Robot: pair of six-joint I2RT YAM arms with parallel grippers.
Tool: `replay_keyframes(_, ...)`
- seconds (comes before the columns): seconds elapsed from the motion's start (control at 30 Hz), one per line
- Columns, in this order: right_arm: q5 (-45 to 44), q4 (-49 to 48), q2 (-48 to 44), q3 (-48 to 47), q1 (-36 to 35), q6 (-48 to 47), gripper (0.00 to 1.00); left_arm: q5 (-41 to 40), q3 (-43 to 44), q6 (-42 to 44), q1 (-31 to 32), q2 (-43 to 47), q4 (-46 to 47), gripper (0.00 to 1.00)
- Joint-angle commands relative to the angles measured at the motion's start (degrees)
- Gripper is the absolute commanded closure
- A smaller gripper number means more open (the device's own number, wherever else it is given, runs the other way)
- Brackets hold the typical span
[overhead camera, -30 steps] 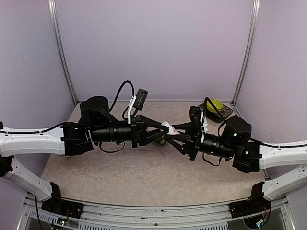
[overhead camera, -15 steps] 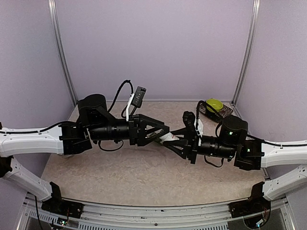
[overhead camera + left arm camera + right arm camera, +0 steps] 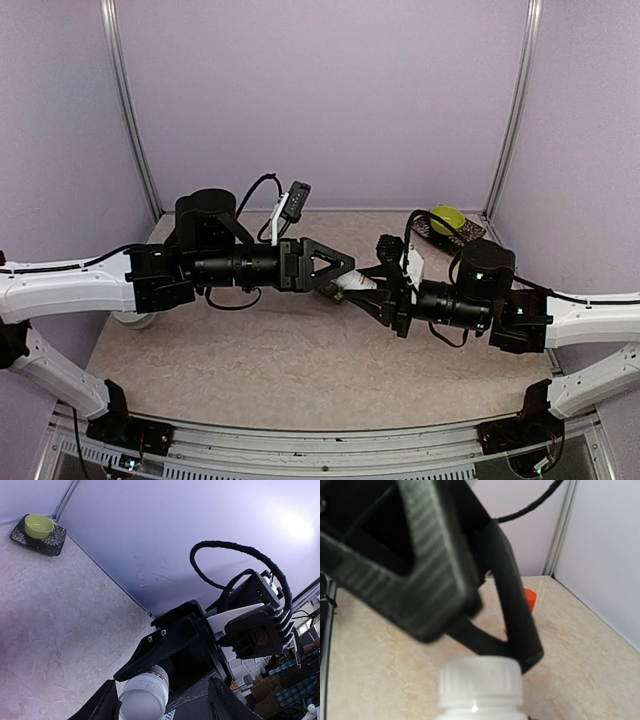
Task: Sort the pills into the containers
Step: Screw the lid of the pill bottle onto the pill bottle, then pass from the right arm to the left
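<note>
- The right gripper (image 3: 372, 288) is clenched on the body of a white pill bottle (image 3: 352, 283). It holds the bottle off the table (image 3: 300, 370), with the cap end pointing away from its own wrist towards the other arm.
- The left gripper (image 3: 160, 690) faces it head-on. Its jaws stand apart around the ribbed white cap (image 3: 480, 679) without pinching it. From the right wrist one black finger (image 3: 512, 625) seems to rest against the cap's edge, and there is a gap on the other side.
- No pills show, so I take it they are inside the bottle.
- A dark greenish piece (image 3: 328, 293) lies on the table just under the left fingertips. It may be the containers, but it is too hidden to tell.
- The yellow-green bowl (image 3: 39, 525) on its dark tray (image 3: 55, 542) sits well beyond the right gripper in the far corner.
- Something small and orange (image 3: 530, 599) lies on the table past the bottle.
- The bottle looks light and rigid. Its smooth plastic wall is probably slippery, so the grip on the body needs to be firm.
- The cap's ribs are the natural hold for the left jaws. I would close squarely across its full width, because an off-centre pinch may skid when twisting.
- Once the bottle is open and tilted, loose pills could spill or roll.
</note>
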State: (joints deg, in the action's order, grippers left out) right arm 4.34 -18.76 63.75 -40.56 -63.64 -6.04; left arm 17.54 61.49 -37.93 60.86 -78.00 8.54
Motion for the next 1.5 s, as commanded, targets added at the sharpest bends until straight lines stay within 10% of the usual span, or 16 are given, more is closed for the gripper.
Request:
replay_keyframes(0.0, -1.1, -1.0, -2.4, -0.7, -0.4, -1.3, 0.92, -1.5, 1.8, -0.2, -0.4, -1.2, -3.8, 0.41)
replay_keyframes(0.13, -1.6, -1.2, -2.5, -0.5, -0.5, -1.7, 0.92, -1.1, 1.4, -0.1, -0.6, -1.3, -3.0, 0.59)
replay_keyframes(0.5, -1.7, -1.9, -2.5, 0.0, -0.5, -1.7, 0.92, -0.1, 1.6, 0.0, -0.8, -2.0, -3.2, 0.44)
replay_keyframes(0.97, -0.8, -2.0, -2.5, 0.2, -0.4, 0.1, 0.92, 5.1, 0.0, 2.7, -0.6, -1.7, 3.0, 0.76)
replay_keyframes(1.47, 6.2, 0.0, -4.5, -1.0, -0.3, 15.5, 0.92, 10.6, -2.1, 14.6, 1.2, 0.3, 6.8, 0.78)
